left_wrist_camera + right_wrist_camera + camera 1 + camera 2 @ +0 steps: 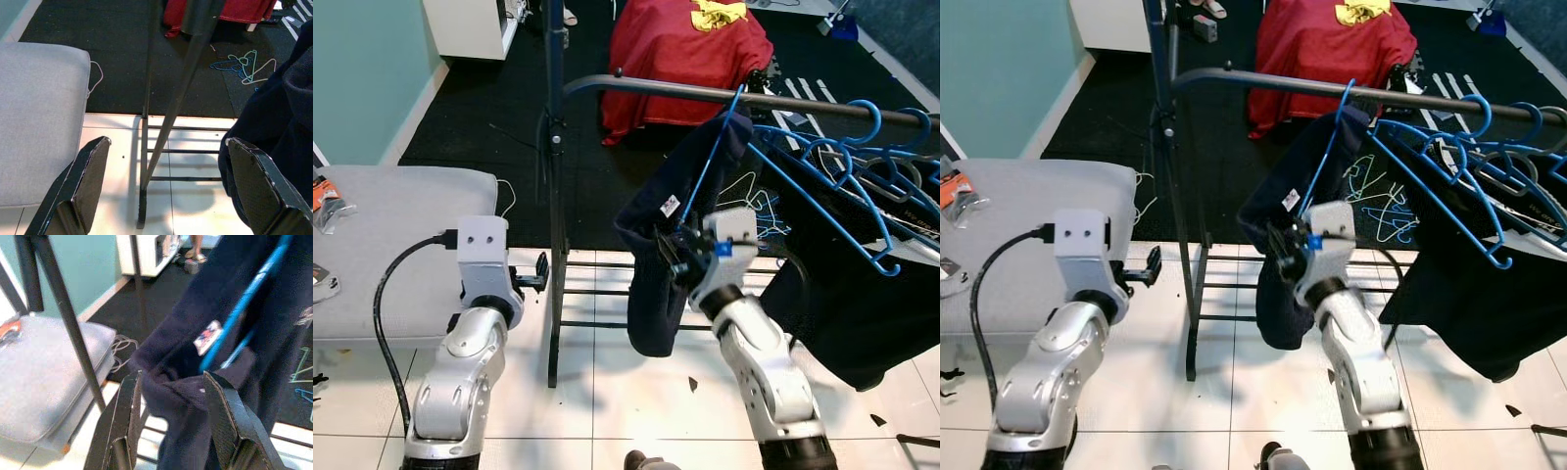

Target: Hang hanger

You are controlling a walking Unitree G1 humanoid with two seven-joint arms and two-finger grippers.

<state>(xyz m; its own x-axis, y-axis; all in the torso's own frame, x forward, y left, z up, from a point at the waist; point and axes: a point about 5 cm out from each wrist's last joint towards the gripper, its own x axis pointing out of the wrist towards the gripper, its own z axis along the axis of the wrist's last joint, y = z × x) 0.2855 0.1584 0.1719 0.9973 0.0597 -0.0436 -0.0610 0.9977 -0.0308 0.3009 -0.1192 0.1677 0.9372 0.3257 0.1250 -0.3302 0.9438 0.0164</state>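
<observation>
With the right gripper (pixel 672 257) open in front of the dark navy garment (pixel 668 211) rather than holding its blue plastic hanger (pixel 715 157), the hook resting on the dark metal rail (pixel 705 94) could slip off, while the left gripper (pixel 166 191) waits with fingers apart.

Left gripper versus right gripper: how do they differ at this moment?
The left gripper is open and holds nothing, beside the grey cushion by the rack's upright; the right gripper is raised near the rail, its fingers apart and empty just in front of the dark garment on the blue hanger. Both have black fingers on silver arms.
</observation>
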